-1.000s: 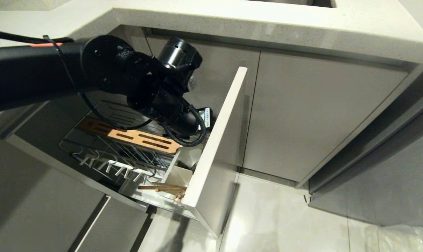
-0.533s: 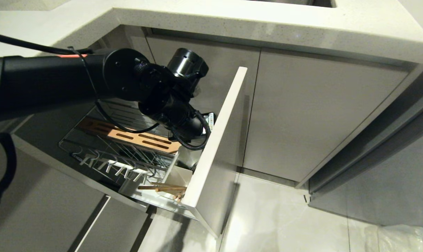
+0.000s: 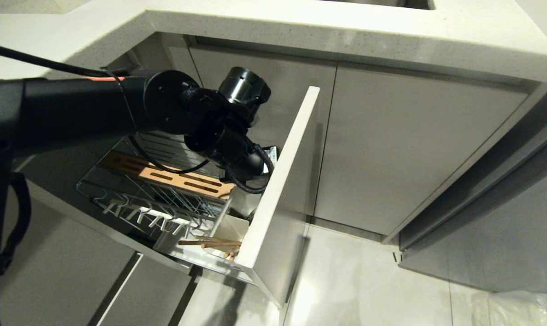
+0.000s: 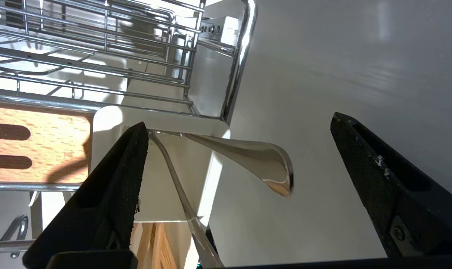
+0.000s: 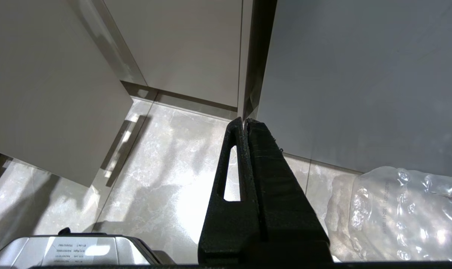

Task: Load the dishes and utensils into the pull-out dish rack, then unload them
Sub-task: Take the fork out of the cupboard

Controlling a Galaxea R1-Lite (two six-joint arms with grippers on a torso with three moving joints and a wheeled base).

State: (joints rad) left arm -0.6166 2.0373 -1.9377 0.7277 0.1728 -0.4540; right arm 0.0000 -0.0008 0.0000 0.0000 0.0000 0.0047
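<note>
The pull-out dish rack [image 3: 164, 199] stands drawn out, with its wooden strip [image 3: 173, 174] and pale front panel [image 3: 278, 181]. My left arm reaches down into it just behind that panel. My left gripper [image 4: 239, 120] is open wide above the white caddy [image 4: 110, 123]. The metal spoon [image 4: 255, 158] rises out of the caddy, its broad end in the gap between the fingers and touching neither. Chopsticks [image 3: 214, 243] lie in the caddy's nearest compartment. The dishes are out of view. My right gripper [image 5: 244, 120] hangs shut over the floor, parked.
A stone countertop [image 3: 300, 27] overhangs the grey cabinet doors [image 3: 413, 149]. A lower drawer front [image 3: 142, 290] sits below the rack. Crumpled clear plastic [image 5: 405, 213] lies on the tiled floor to the right. Chrome hooks [image 3: 142, 215] line the rack's near side.
My left forearm has swung lower and the wrist has shifted a little toward the front panel. The rack, the chopsticks and the camera have stayed still.
</note>
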